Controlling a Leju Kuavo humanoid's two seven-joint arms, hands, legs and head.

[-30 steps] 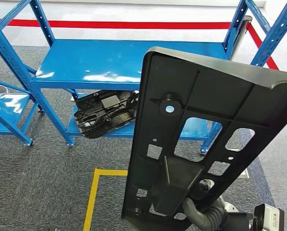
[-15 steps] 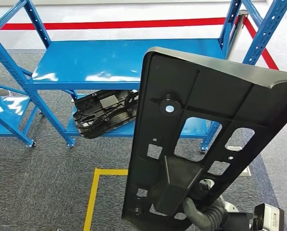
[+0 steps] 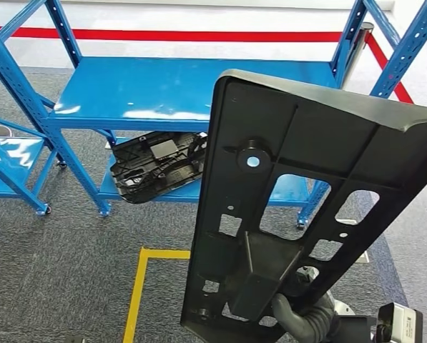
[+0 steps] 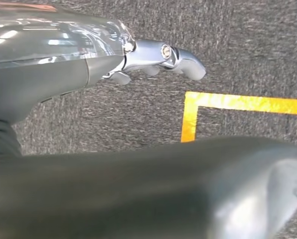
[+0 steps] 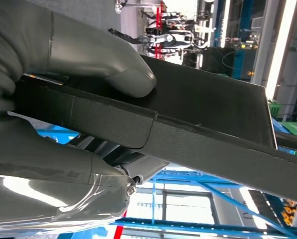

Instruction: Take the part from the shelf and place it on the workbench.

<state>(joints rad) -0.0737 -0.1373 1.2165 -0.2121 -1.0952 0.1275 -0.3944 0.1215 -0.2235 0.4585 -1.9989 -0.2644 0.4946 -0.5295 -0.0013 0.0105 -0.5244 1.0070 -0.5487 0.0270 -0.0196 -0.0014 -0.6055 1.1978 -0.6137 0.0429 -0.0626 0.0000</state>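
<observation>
- Blue shelf straight ahead, wide and flat on top, standing on grey carpet floor. Uprights in view at both sides, so easy to tell how far it goes.
- Big black part held up close to the head camera, standing nearly upright with its ribbed back side facing this way. Already off the shelf and up in the air, likely held high and clear so it bumps nothing on the way. Blocks much of the view behind it, with bits of blue peeking through its holes.
- Second black part lying flat on the low shelf board, under the top board, well apart from the held one. One end hidden behind the held part.
- Right hand clamped on the bottom end of the big part, thumb pressed flat on one face and fingers under the other, squeezing the edge between them. Mostly hidden by the part in the head view.
- Left hand hanging low over the carpet, holding nothing, fingers looking loosely apart. Blurry grey shape covering the near half of that view.
- Yellow line taped on the carpet, making a corner.
- Tabletop for the drop-off nowhere to be seen yet, so most likely a turn and a carry to come.
</observation>
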